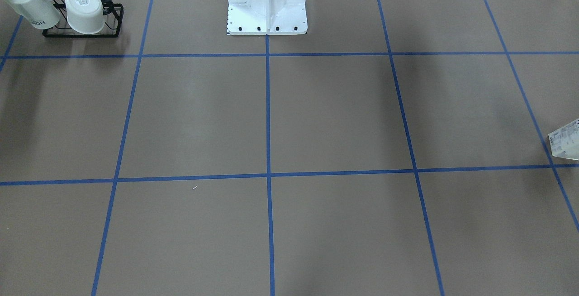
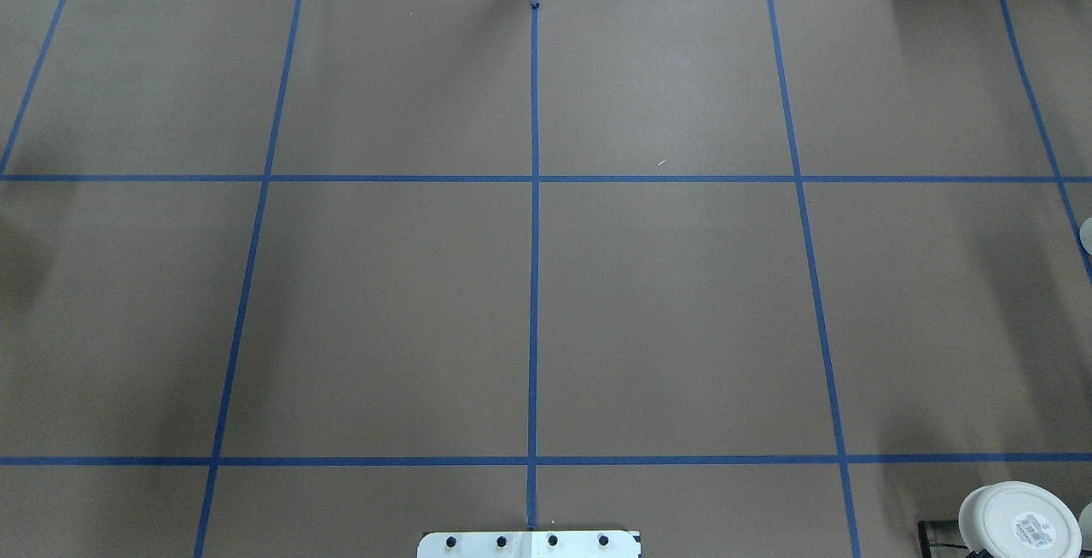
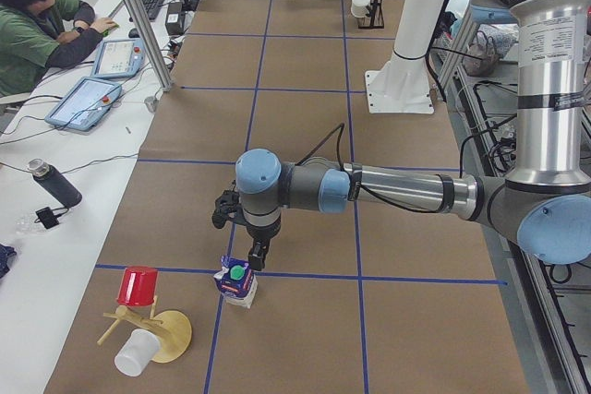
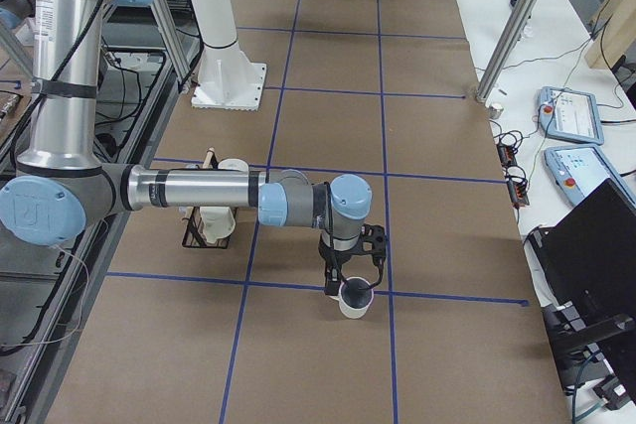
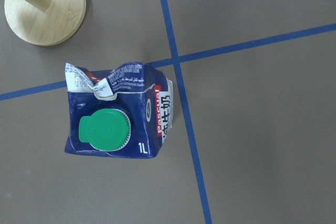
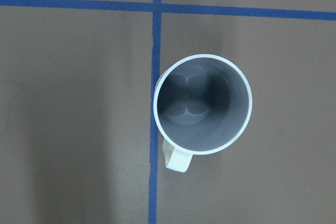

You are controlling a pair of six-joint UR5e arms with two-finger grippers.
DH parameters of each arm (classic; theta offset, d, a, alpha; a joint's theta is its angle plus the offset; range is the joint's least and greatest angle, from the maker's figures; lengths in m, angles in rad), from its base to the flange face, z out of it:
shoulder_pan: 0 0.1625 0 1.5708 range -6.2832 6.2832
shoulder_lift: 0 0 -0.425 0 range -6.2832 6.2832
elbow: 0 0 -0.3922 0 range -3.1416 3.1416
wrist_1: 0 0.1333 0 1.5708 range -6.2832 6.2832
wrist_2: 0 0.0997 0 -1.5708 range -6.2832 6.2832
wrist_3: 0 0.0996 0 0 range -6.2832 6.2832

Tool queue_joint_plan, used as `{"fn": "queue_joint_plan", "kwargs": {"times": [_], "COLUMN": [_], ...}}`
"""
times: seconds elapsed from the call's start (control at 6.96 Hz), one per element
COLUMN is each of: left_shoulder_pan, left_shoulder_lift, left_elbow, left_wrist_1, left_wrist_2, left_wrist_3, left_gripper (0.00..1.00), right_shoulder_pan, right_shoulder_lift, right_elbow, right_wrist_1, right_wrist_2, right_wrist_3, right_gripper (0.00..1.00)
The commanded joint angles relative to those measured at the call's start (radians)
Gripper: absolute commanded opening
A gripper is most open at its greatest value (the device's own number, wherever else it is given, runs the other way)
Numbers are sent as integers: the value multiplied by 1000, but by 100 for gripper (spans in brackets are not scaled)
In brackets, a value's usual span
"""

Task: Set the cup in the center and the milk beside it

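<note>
Brown paper covers the table (image 2: 682,302), ruled into squares with blue tape, and both task objects sit at opposite ends of it, well apart from the middle crossing.

The right end effector (image 4: 343,285) hangs straight above the cup (image 6: 202,103). The cup stands upright directly beneath it, dark inside showing, with its handle pointing toward the bottom of the wrist view. The left end effector (image 3: 257,265) hangs just above the milk (image 5: 113,116), which stands upright below it and a little off to one side, green cap up, close to a tape crossing. Neither wrist view shows any fingers, so I cannot tell whether either end effector is open or closed.

The step in hand looks like the descent to grasp. For the cup, it seems best to come down with one finger inside the rim and one outside, on the wall away from the handle. For the milk, shift over the carton first, then close on the flat sides below the gable — the top looks creased and would probably give. The wooden stand base (image 5: 44,6) sits near the carton, so lift straight up.
</note>
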Motion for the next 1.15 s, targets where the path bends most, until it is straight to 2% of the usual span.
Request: {"fn": "queue_joint_plan", "kwargs": {"times": [0.0, 0.29, 0.58, 0.72, 1.01], "left_shoulder_pan": [-1, -1, -1, -1, -1], "left_shoulder_lift": [0, 1, -20, -20, -20], "left_elbow": [-8, -41, -46, -51, -28], "left_wrist_1": [0, 3, -23, -56, -220], "left_wrist_2": [2, 3, 8, 6, 6], "left_wrist_3": [1, 1, -3, -8, -8], "left_gripper": [98, 98, 98, 98, 98], "right_shoulder_pan": [0, 0, 0, -2, 0], "right_shoulder_lift": [0, 12, 17, 44, 116], "right_elbow": [0, 17, 83, 124, 162], "right_wrist_1": [0, 0, 0, 2, 0], "right_wrist_2": [0, 3, 3, 3, -6], "right_wrist_3": [0, -6, -8, -5, 2], "right_gripper": [100, 100, 100, 100, 100]}}
